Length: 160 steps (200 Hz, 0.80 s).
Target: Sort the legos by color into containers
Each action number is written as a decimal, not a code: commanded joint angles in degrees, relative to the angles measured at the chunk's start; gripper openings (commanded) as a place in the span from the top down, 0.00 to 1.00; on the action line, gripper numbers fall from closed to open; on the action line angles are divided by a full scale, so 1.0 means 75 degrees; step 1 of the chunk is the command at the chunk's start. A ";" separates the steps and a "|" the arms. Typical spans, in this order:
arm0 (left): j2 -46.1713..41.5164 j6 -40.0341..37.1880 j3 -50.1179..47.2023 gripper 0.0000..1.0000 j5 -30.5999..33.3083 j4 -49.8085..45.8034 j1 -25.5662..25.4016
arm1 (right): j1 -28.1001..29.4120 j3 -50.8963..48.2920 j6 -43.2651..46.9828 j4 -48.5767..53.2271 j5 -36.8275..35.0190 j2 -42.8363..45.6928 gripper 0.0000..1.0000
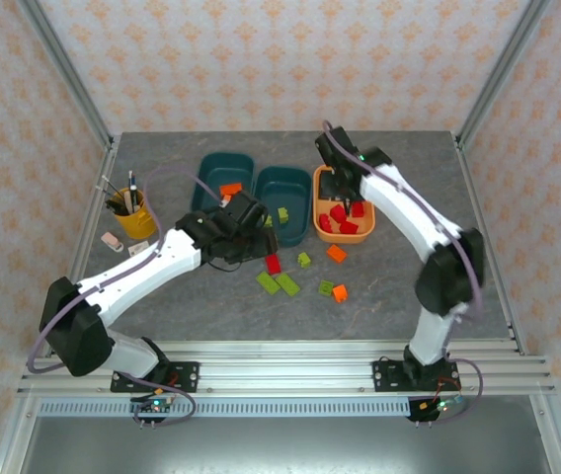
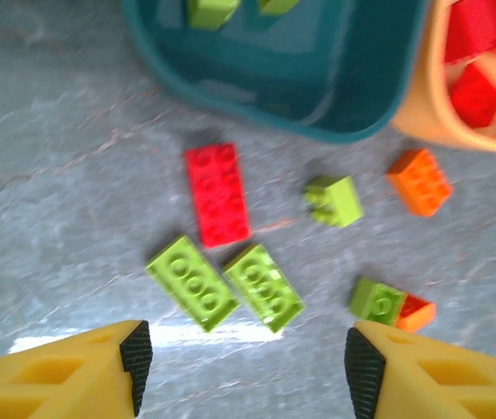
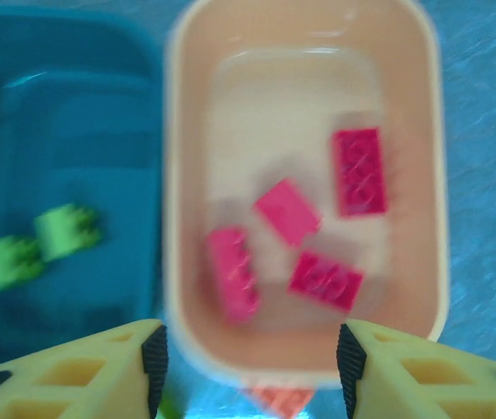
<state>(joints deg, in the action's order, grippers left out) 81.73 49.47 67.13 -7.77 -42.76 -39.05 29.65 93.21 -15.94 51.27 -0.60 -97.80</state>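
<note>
Three containers stand in a row: a teal tub (image 1: 223, 163) with an orange lego (image 1: 230, 189), a second teal tub (image 1: 285, 178) with green legos (image 1: 283, 214), and an orange tub (image 1: 344, 239) with several red legos (image 3: 359, 171). My right gripper (image 1: 338, 193) (image 3: 248, 367) hovers open and empty over the orange tub (image 3: 175, 218). Loose legos lie in front of the tubs: a red brick (image 2: 218, 194), two green plates (image 2: 191, 282) (image 2: 264, 286), a small green brick (image 2: 334, 200), an orange brick (image 2: 419, 181), and a green (image 2: 379, 300) touching an orange one (image 2: 416, 312). My left gripper (image 1: 257, 237) (image 2: 248, 367) stands open above the table, just short of the green plates.
A yellow cup with pens (image 1: 134, 215) and a small pink object (image 1: 112, 240) sit at the left of the table. The near wall of the middle teal tub (image 2: 274, 113) and the orange tub (image 2: 431, 105) lie just beyond the loose bricks.
</note>
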 commanded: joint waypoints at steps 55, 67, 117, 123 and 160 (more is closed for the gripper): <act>0.1357 0.1981 -0.0369 0.46 0.0125 -0.0052 -0.0375 | 0.0841 -0.4503 -0.1024 -0.1750 0.1938 0.3649 0.44; 0.1610 0.2087 -0.0258 0.46 0.0186 -0.0107 -0.0472 | 0.0843 -0.4743 -0.1080 -0.1713 0.1976 0.3903 0.44; 0.2189 0.2548 -0.0221 0.43 0.0239 0.0131 -0.0641 | 0.0840 -0.5033 -0.1079 -0.1592 0.1920 0.4397 0.44; 0.2219 0.2573 -0.0207 0.43 0.0259 0.0157 -0.0641 | 0.0846 -0.5038 -0.1085 -0.1586 0.1931 0.4403 0.44; 0.2504 0.2683 -0.0069 0.40 0.0294 0.0183 -0.0641 | 0.0840 -0.5143 -0.1084 -0.1620 0.2093 0.4449 0.44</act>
<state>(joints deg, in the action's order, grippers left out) 99.20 67.51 64.90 -7.25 -41.78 -43.53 35.97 55.99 -23.42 39.92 14.50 -65.28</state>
